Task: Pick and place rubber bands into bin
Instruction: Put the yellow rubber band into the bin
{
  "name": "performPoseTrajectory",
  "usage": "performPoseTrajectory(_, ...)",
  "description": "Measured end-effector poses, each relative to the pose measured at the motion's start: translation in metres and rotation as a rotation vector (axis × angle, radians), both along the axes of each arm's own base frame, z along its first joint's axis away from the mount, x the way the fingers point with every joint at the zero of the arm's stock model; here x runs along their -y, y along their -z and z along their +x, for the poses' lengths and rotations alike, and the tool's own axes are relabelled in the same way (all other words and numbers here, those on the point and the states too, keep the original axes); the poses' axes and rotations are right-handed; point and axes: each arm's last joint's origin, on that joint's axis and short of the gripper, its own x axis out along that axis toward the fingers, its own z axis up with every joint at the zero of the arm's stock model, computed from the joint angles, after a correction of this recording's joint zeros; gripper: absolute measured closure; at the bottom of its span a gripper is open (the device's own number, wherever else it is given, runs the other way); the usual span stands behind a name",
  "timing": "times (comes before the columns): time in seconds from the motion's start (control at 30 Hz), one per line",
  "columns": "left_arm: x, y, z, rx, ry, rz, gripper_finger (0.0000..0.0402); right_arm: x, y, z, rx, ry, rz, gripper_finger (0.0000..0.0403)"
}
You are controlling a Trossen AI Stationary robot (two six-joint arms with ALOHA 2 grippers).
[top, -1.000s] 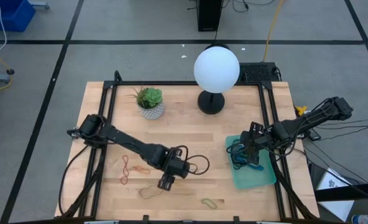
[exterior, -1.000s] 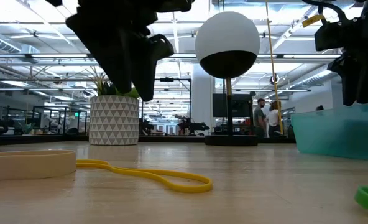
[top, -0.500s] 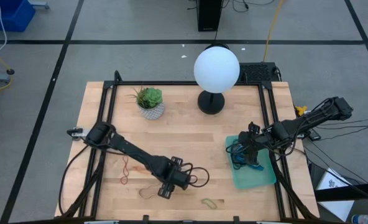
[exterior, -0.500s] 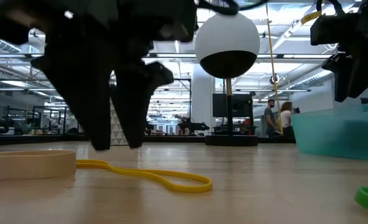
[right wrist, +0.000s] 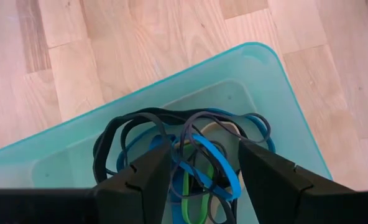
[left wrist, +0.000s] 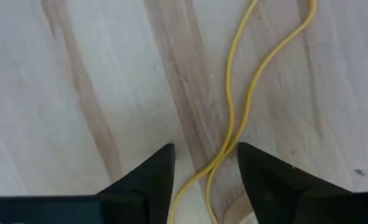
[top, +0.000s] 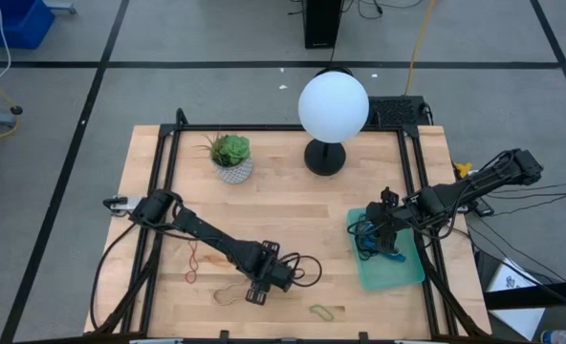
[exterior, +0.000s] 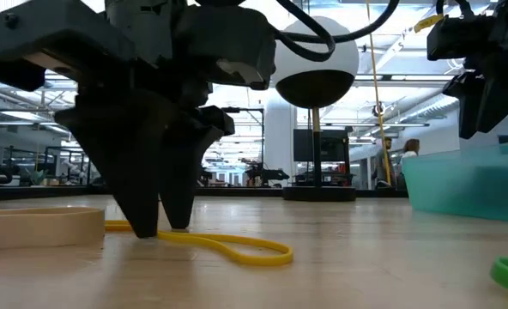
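A thin yellow rubber band (left wrist: 237,99) lies flat on the wooden table, near its front edge. My left gripper (left wrist: 206,165) points down with its fingertips at the table top (exterior: 161,230), open, one finger on each side of the band's crossed strands. Several black, blue, grey and green bands (right wrist: 196,149) lie heaped in the teal bin (top: 402,272) at the right. My right gripper (right wrist: 202,168) hangs open above that heap, clear of it. My left gripper comes from above, with its fingers (left wrist: 153,177) astride the yellow band where its two strands cross (left wrist: 224,152). The band lies slack on the table. I cannot tell whether the fingers touch it.
A red band (top: 194,256) and a yellow-green one (top: 322,311) lie loose on the table. A broad tan band (exterior: 39,227) lies close to the low camera. At the back stand a potted plant (top: 232,170) and a globe lamp (top: 333,105).
My left gripper has sunk toward the table's near edge until its fingertips reached the table top at the yellow band. Its fingers have drawn somewhat closer together. The band has not moved.
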Motion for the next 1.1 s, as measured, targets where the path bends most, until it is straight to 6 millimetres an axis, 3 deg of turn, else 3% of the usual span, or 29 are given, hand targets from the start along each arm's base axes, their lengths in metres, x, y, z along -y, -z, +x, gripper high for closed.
performPoseTrajectory(0.2, 0.004, 0.001, -0.002, -0.003, -0.068, -0.001, 0.0293, 0.0, 0.0, 0.0, 0.0, 0.0, 0.0, 0.0222)
performPoseTrajectory(0.33, 0.011, 0.001, -0.005, 0.0, -0.072, 0.006, 0.0321, 0.0, 0.0, 0.0, 0.0, 0.0, 0.0, 0.0224)
performPoseTrajectory(0.67, 0.016, 0.002, -0.006, 0.019, -0.045, 0.018, 0.0352, -0.001, -0.001, 0.003, 0.031, 0.0, 0.013, 0.0219)
performPoseTrajectory(0.87, 0.01, 0.001, -0.003, 0.014, -0.03, 0.0, 0.0395, -0.001, -0.001, 0.003, 0.03, -0.001, 0.013, 0.0222)
performPoseTrajectory(1.1, 0.004, -0.001, -0.001, 0.008, -0.023, -0.024, 0.0397, -0.001, -0.002, 0.002, 0.031, -0.002, 0.016, 0.0222)
